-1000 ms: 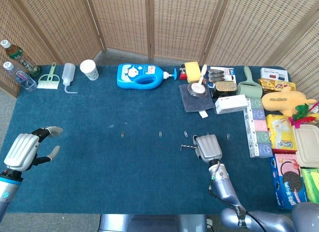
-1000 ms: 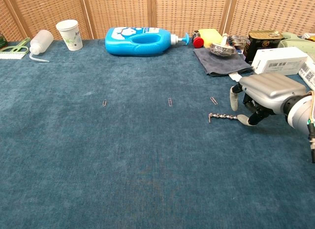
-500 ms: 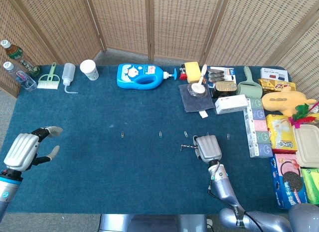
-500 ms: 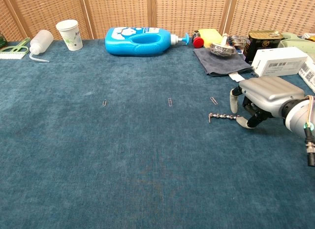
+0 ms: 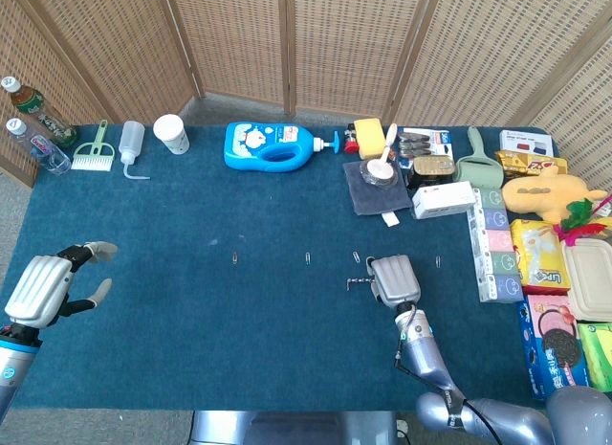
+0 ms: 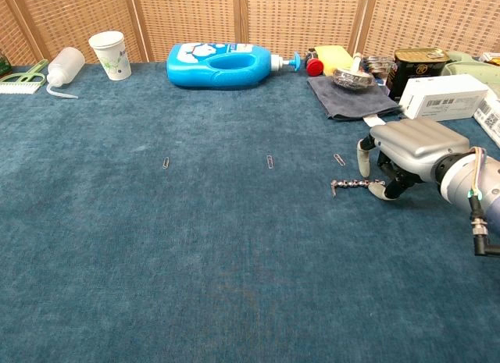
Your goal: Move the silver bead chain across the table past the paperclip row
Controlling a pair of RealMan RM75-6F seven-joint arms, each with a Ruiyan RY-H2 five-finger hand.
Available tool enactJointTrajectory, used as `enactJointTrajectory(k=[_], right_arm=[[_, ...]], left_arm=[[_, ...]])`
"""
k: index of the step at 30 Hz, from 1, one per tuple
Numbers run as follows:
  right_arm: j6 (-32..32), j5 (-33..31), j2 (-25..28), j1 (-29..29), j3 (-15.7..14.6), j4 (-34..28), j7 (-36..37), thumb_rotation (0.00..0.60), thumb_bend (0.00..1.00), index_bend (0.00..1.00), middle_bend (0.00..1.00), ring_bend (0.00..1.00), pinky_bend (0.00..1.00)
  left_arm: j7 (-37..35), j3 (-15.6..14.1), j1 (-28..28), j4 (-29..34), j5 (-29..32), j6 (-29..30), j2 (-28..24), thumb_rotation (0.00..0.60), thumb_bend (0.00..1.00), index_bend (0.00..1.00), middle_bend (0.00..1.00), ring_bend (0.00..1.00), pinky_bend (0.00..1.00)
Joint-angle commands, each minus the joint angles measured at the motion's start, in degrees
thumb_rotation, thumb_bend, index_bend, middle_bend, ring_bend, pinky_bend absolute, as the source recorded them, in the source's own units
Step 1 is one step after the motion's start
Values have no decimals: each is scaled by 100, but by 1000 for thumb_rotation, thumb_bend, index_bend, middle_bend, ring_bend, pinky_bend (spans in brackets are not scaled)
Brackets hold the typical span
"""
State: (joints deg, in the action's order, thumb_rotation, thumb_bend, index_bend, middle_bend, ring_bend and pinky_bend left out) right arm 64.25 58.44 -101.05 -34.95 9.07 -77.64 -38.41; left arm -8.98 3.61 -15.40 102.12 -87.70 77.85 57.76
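The silver bead chain [image 6: 353, 184] lies on the blue table cloth just in front of the paperclip row [image 6: 269, 161]; in the head view the chain [image 5: 356, 283] shows left of my right hand. My right hand [image 6: 406, 152] hangs palm down over the chain's right end, fingers curled down, and a fingertip [image 6: 378, 191] touches that end. Whether the chain is pinched is hidden under the palm. In the head view the right hand [image 5: 394, 279] sits close to the paperclips [image 5: 307, 257]. My left hand [image 5: 43, 290] hovers at the table's near left corner, fingers apart, holding nothing.
A blue detergent bottle [image 6: 223, 65], a paper cup [image 6: 107, 54] and a squeeze bottle [image 6: 64, 65] line the far edge. A grey cloth with a bowl [image 6: 348, 94], a white box [image 6: 442, 95] and packaged goods [image 5: 545, 263] crowd the right side.
My right hand has crept a little to the left over the chain's right end. The chain's left end stays in place. The left hand has barely moved.
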Motion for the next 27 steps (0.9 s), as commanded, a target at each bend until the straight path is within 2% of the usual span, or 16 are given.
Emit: enactJointTrajectory(k=[1, 16, 27], right_arm=[[-25, -32, 0, -28, 23, -8, -53, 600, 385, 496, 880, 964, 983], [-122, -316, -18, -160, 92, -91, -389, 600, 386, 527, 886, 964, 983], [-126, -445, -38, -239, 109, -132, -531, 600, 386, 516, 886, 964, 983]], left_arm=[[-4, -1, 3, -7, 1, 1, 5, 589, 353, 288, 405, 411, 725], [-55, -10, 15, -77, 9, -7, 20, 587, 353, 288, 405, 410, 725], [-90, -12, 33, -106, 3, 17, 10, 589, 353, 288, 405, 408, 724]])
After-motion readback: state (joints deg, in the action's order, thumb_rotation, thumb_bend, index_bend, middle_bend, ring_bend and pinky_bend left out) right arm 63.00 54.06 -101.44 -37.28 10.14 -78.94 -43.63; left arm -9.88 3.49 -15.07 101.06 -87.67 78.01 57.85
